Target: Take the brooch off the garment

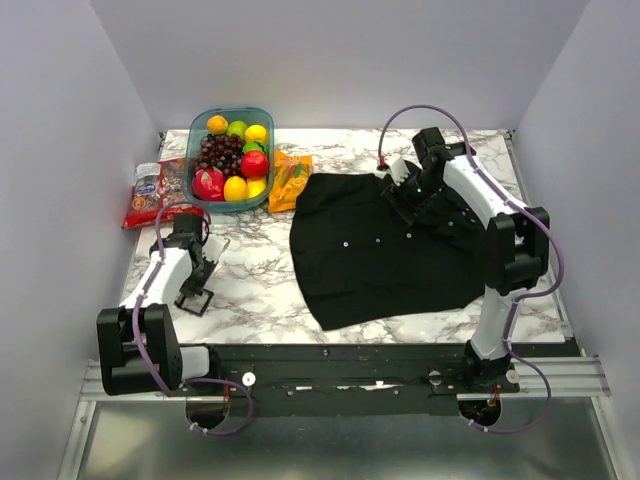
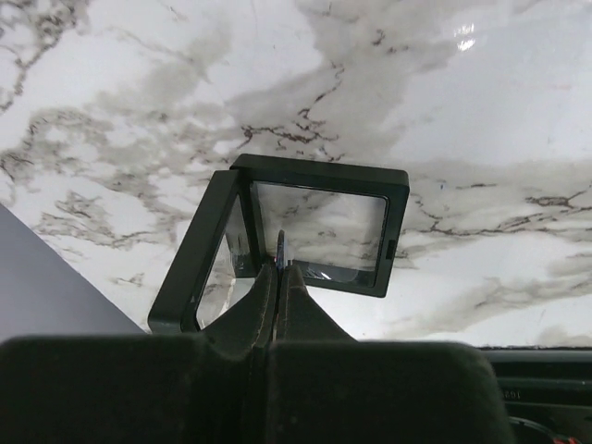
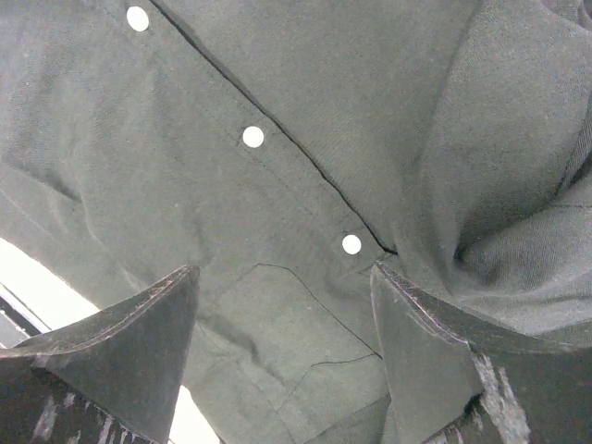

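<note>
We judge this the placing step: our right gripper (image 3: 285, 277) hangs wide open just above the black shirt (image 3: 305, 102) and its white buttons (image 3: 252, 137), no brooch visible beneath it, our left gripper (image 2: 278, 268) pinched shut on the brooch over a small black frame (image 2: 314, 172), so next we must release it there.

One black shirt (image 1: 380, 260), one fruit tub (image 1: 230, 110), two snack packets (image 1: 155, 192) (image 1: 290, 180), one hinged black frame case (image 2: 324, 169) and two robot arms (image 1: 165, 270) (image 1: 480, 190) occupied one marble table (image 1: 260, 278); three white buttons (image 3: 252, 137) showed in close-up.
</note>
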Motion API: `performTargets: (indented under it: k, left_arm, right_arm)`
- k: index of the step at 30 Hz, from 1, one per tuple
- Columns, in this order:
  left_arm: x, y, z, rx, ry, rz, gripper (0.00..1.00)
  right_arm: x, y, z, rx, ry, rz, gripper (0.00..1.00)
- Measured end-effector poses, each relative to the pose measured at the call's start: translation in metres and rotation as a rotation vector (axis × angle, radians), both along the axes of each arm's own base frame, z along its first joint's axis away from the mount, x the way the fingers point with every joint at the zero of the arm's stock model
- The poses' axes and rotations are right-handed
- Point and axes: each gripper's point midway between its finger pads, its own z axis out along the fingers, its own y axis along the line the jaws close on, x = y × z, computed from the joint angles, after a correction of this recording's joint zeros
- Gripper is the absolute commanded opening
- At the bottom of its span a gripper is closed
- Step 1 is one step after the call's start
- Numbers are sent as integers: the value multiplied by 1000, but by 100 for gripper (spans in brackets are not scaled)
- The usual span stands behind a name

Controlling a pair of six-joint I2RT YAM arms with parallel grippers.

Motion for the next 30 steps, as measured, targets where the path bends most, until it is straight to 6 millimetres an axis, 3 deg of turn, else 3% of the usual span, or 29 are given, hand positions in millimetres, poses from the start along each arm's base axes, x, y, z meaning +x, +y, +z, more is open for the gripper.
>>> performTargets:
  k: [21,30]
  left_arm:
    - [19,0,9,43,-43,-16,0]
    - [24,0,3,43,-38,-17,0]
  right_arm:
    - [-4,10,-1,-16,-11,48,82]
    - [-4,10,-1,-17,-13,52,82]
